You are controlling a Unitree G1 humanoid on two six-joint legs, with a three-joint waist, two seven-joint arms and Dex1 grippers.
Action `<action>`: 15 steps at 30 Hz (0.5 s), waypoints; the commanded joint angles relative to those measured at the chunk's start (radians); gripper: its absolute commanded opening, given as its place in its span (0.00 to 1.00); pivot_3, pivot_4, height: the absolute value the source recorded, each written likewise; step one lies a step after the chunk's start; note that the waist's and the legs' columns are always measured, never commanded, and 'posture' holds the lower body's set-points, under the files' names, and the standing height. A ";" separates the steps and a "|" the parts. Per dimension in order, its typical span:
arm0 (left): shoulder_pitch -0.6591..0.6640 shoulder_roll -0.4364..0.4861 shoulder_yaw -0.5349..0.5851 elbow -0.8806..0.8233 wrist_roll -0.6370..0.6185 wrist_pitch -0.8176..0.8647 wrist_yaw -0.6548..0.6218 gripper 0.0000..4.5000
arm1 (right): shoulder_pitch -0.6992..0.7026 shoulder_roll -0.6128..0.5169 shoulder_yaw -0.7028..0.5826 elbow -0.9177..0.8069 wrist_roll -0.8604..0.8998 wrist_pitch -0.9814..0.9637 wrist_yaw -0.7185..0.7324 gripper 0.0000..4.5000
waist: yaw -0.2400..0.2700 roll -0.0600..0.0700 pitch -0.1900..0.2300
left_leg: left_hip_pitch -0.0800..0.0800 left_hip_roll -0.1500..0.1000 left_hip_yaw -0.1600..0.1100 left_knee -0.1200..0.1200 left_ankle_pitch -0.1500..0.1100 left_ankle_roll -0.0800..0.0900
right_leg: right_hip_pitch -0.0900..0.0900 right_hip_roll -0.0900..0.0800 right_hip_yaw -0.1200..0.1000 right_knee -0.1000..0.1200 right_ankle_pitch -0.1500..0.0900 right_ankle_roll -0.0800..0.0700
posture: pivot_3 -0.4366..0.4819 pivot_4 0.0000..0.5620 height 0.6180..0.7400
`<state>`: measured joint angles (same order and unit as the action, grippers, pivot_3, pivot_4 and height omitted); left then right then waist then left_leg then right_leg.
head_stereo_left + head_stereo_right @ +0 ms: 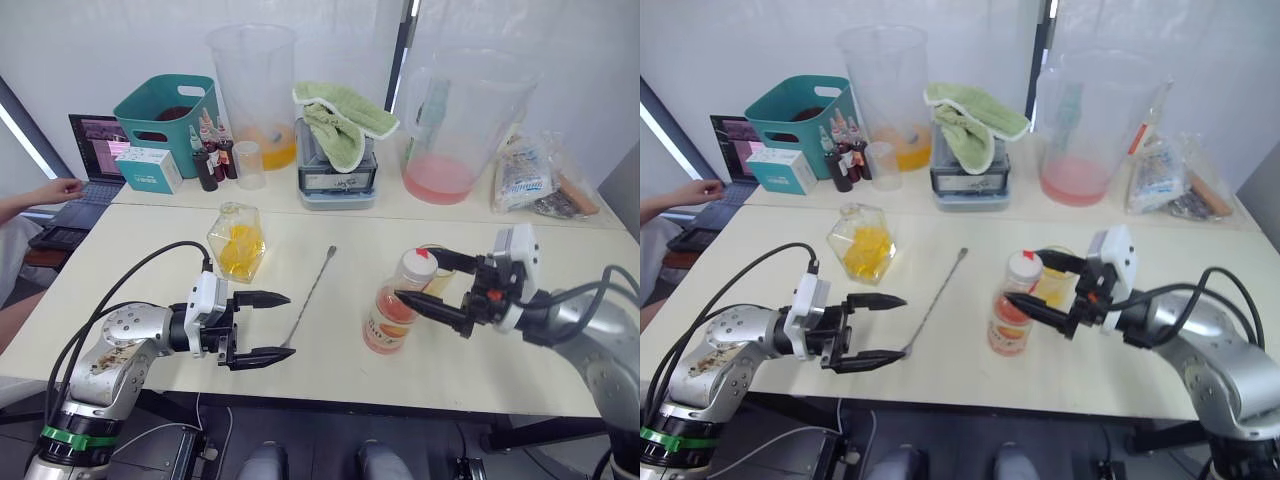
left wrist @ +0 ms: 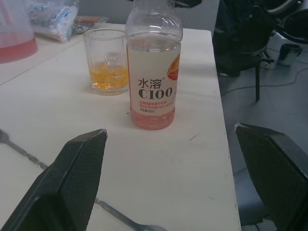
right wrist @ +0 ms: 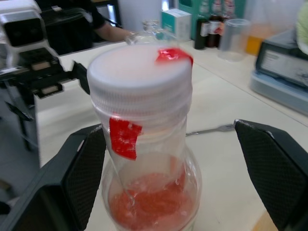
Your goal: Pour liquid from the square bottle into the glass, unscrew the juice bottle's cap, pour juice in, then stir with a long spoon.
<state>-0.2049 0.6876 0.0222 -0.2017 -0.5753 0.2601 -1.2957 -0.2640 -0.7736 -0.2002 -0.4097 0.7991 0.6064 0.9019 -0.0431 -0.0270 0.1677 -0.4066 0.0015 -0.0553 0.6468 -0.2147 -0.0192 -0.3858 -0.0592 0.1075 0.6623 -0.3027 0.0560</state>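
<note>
The juice bottle [image 1: 393, 312] stands upright at the table's front right with pale pink liquid, its white cap [image 3: 139, 72] on. My right gripper [image 1: 412, 273] is open, its fingers either side of the bottle's neck with gaps showing. The glass [image 2: 107, 60] holds some orange liquid and stands just behind the bottle, partly hidden. Left of centre stands the square bottle [image 1: 237, 243] with yellow liquid. The long spoon [image 1: 311, 292] lies on the table between the bottles. My left gripper [image 1: 288, 325] is open and empty by the spoon's near end.
Two large clear jugs [image 1: 253, 80] [image 1: 455, 125], a teal basket [image 1: 165, 115], dark dropper bottles [image 1: 212, 155], a green cloth [image 1: 340, 120] on a grey box and plastic bags [image 1: 535, 175] line the back. A person's hand [image 1: 55, 190] rests at a laptop at far left.
</note>
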 commanded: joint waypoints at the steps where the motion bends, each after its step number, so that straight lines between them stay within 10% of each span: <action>1: -0.028 0.029 0.015 0.002 -0.010 -0.003 -0.030 1.00 | -0.079 -0.020 0.045 0.112 0.003 -0.037 0.171 0.99 | -0.001 0.000 0.000 | 0.000 0.000 0.000 0.000 0.000 0.000 | 0.000 0.000 -0.001 0.000 0.000 0.000 | 0.48 0.27 1.00; 10: -0.052 0.085 0.034 -0.013 -0.033 0.039 -0.042 1.00 | -0.183 0.010 0.114 0.226 -0.018 -0.050 0.340 0.99 | 0.001 0.000 0.001 | -0.001 0.000 -0.002 0.000 0.000 0.000 | -0.001 -0.001 -0.003 0.002 0.001 -0.001 | 0.48 0.27 1.00; 15: -0.043 0.086 0.037 -0.033 -0.036 0.051 -0.028 1.00 | -0.157 0.023 0.108 0.195 -0.036 -0.060 0.321 0.58 | 0.002 0.000 0.001 | -0.001 0.000 -0.003 0.000 0.000 0.000 | -0.001 -0.001 -0.005 0.002 0.001 -0.002 | 0.48 0.27 1.00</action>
<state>-0.2392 0.7624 0.0302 -0.1975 -0.5900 0.3082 -1.3266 -0.4235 -0.7514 -0.0694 -0.1752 0.7666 0.5686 1.2314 -0.0415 -0.0271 0.1686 -0.4076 0.0019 -0.0584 0.6467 -0.2148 -0.0193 -0.3869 -0.0605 0.1021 0.6641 -0.3017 0.0544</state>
